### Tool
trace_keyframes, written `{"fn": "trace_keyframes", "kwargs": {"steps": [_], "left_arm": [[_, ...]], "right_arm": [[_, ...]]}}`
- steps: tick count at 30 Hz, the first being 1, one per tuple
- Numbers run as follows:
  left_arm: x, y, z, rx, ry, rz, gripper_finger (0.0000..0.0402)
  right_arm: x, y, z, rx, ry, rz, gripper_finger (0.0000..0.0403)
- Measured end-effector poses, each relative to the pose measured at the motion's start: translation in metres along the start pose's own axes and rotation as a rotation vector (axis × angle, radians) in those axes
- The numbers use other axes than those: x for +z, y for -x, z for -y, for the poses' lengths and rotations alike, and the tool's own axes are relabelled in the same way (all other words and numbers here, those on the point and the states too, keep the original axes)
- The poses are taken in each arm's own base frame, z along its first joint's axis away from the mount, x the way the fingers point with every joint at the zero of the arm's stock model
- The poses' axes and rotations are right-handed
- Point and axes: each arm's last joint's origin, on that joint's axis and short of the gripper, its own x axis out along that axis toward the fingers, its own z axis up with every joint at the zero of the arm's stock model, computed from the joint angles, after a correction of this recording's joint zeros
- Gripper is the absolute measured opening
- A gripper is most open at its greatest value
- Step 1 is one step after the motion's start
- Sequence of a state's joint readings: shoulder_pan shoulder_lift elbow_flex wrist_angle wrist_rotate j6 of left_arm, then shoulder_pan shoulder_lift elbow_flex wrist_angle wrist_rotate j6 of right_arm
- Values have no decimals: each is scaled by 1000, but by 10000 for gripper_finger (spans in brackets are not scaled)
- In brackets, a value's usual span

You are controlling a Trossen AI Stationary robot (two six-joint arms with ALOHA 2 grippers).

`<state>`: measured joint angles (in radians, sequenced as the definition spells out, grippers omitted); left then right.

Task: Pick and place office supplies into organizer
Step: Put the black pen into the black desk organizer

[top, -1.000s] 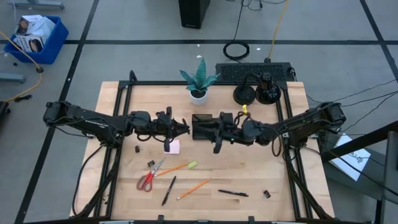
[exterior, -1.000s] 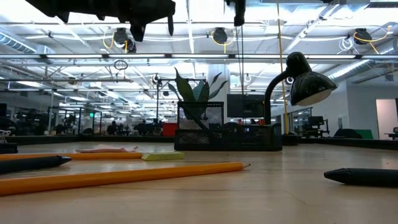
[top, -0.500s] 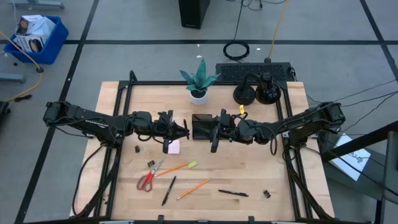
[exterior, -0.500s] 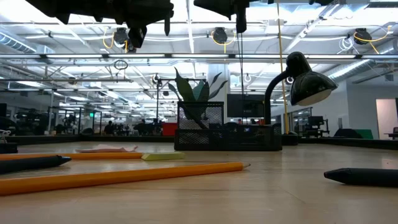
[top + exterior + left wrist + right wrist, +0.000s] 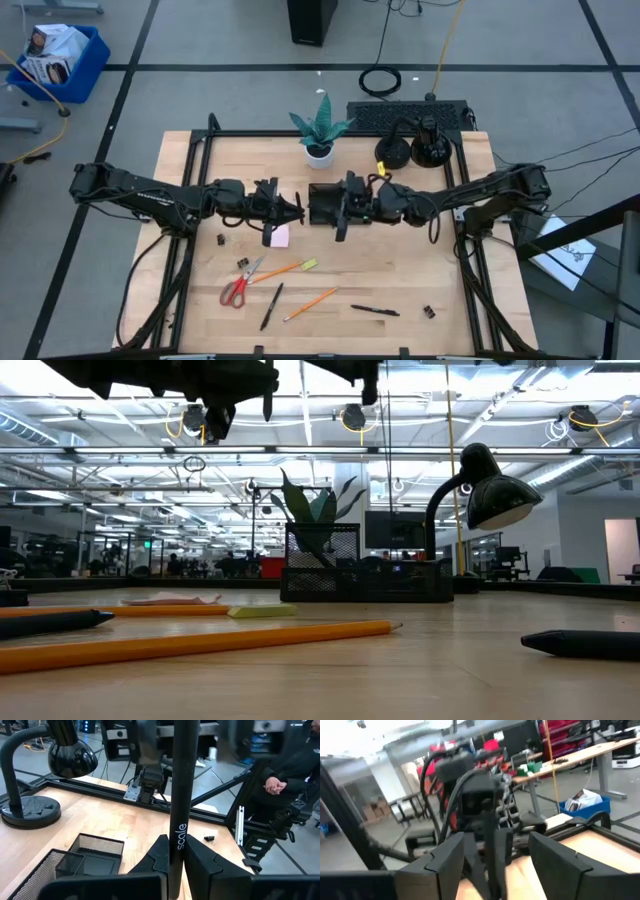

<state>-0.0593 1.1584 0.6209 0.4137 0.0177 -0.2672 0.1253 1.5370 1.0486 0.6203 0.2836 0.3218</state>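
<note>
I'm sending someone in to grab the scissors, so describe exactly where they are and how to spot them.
On the wooden table, look at the near left part, below the pink sticky-note pad. The scissors lie flat beside an orange pencil and a black pen; they alone have red loop handles.

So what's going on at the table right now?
The left gripper is shut on a black pen, holding it upright just beside the organizer. The right gripper is open at the organizer's other side. The scissors, two pencils, two more pens, the eraser and the sticky pad lie loose on the table.
</note>
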Motion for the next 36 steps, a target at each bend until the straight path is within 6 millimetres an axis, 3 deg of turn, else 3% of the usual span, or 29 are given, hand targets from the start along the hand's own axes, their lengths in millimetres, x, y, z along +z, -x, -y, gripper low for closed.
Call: {"fn": "trace_keyframes", "kwargs": {"steps": [12, 22, 27, 36], "left_arm": [[0, 0, 0, 4, 3, 0, 30], [0, 0, 0, 5, 2, 1, 32], [0, 0, 0, 10, 1, -2, 27], [-1, 0, 0, 11, 3, -4, 34]], "right_arm": [[-5, -9, 3, -25, -42, -25, 230], [-17, -23, 10, 13, -94, -80, 217], [-8, -28, 4, 34, -92, -39, 217], [-5, -31, 14, 1, -97, -47, 195]]}}
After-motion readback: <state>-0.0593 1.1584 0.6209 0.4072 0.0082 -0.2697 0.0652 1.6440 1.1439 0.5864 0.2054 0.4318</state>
